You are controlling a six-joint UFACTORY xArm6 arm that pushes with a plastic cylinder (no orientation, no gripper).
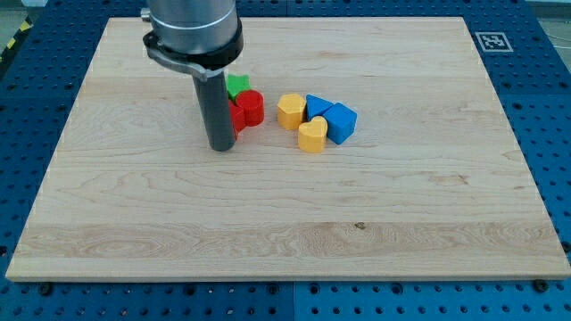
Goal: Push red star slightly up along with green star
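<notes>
My tip (221,146) rests on the wooden board (285,232), left of centre. Just to its right and slightly above it, the red star (235,119) is mostly hidden behind the rod; only a red edge shows. A red cylinder (251,107) stands touching it on the right. The green star (237,86) sits right above the red pieces, partly hidden by the rod. My tip is at the lower left of the red star, close to it or touching it.
To the right lies a tight cluster: a yellow hexagon block (290,111), a yellow heart (312,135), a blue block (318,106) and a blue cube-like block (341,122). A fiducial tag (489,41) is at the board's top right corner.
</notes>
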